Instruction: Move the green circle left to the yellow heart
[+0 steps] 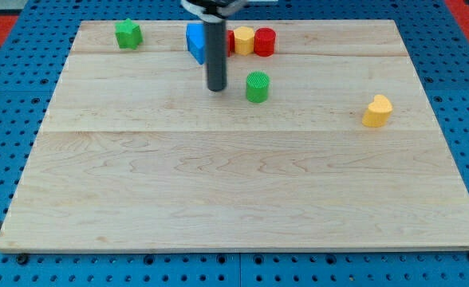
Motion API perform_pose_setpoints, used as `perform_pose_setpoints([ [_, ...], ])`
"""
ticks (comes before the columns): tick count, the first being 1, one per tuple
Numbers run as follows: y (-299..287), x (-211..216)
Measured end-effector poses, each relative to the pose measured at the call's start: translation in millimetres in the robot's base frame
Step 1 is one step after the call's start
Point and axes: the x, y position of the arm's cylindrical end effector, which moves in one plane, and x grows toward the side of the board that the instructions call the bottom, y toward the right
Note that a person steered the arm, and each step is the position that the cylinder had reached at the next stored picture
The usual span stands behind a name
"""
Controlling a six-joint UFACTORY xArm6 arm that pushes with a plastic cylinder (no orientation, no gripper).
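We carry no jaws, only a rod; my tip [217, 88] rests just left of the green circle [257, 86], not touching. The yellow heart [377, 111] lies well apart toward the view's right. Pushing off-centre could send the circle spinning wide, or toward the red cylinder [265, 41] behind.

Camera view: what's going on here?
An arm with a dark rod is pushing blocks on a wooden board. My tip sits just to the view's left of the green circle, a small gap between them. The yellow heart lies well off to the view's right. At the view's top are a green block, a blue block, a yellow block and a red cylinder.
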Motion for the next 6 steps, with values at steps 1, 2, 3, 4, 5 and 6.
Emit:
perform_pose_setpoints([
  [1, 59.4, 5.7],
  [2, 153.9, 13.0],
  [3, 191.6, 16.6],
  [4, 149.2, 16.9],
  [5, 124.9, 40.9],
  [6, 159.4, 67.1],
])
